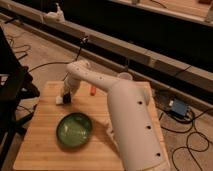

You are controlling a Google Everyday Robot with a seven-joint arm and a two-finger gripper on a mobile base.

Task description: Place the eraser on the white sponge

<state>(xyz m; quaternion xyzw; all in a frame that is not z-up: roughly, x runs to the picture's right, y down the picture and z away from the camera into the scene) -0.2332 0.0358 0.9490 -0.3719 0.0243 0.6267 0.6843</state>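
Wooden boards made up the surface (45,150) you were working over, pale and bare along its near left corner. Your white arm (127,110) rose from the near right, bent at an elbow over the far part of the boards, and dropped its forearm toward the far left corner. At the end of it the hand (65,97) sat low, right at the white sponge (59,99), which showed as a small pale patch on the wood, peeking out on the left of the dark tip. A dark shape at that tip may have been the eraser, but you could not separate it from the hand itself, so I cannot tell you where exactly the eraser lay or whether it touched the sponge. The hand was slightly apart and still opening.

Nearer to you, the green bowl (74,130) stood on the wood, well apart from the sponge. An orange-red marker (93,91) lay on the far side, just right of the forearm. A white cup (123,76) stood at the far edge, partly behind the arm.
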